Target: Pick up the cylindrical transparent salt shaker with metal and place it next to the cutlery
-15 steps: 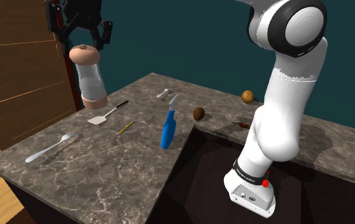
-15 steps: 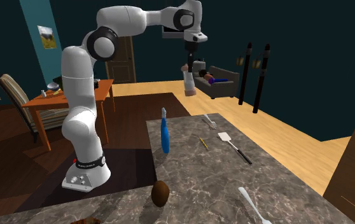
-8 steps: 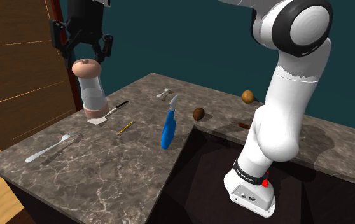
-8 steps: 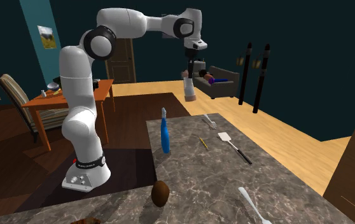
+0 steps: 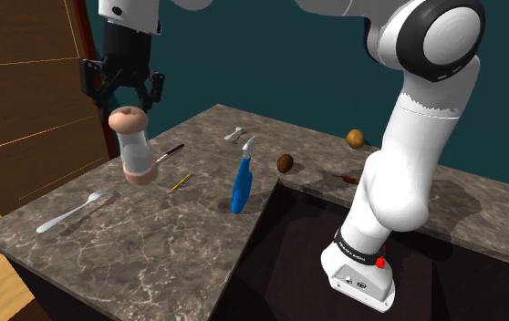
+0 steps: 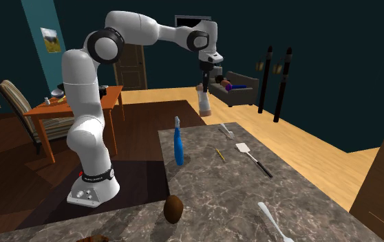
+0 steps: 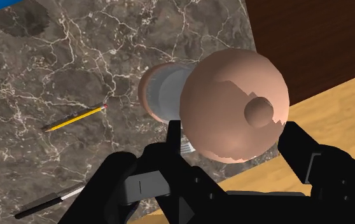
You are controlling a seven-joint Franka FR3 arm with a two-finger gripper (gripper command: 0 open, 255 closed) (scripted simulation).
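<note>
The salt shaker [image 5: 134, 146] is a clear cylinder with tan rounded caps at both ends. It hangs upright in the air over the counter's edge on the shoulder view's left. My black gripper [image 5: 127, 100] is shut on its top cap from above. From the wrist, the top cap [image 7: 233, 108] sits clasped between my fingers [image 7: 171, 137], and the gripper [image 7: 233, 137] looks down on marble. The white spatula [image 6: 251, 155] with a black handle lies farther back than the shaker [image 6: 204, 102]. A silver fork [image 5: 72, 212] lies nearer the counter's front. The gripper [image 6: 204, 80] points straight down.
On the dark marble counter [image 5: 152, 246] lie a yellow pencil [image 5: 180, 182], a blue-handled brush [image 5: 242, 187], a small white fork [image 5: 234, 134] and two brown egg-shaped things [image 5: 285, 163]. A wooden door [image 5: 25, 100] stands beyond the counter's edge. The arm's stand [image 5: 362, 274] sits in the recess.
My gripper has come down with the shaker and shifted toward the shoulder view's right, from beyond the counter's edge to above that edge. Nothing on the counter has moved.
</note>
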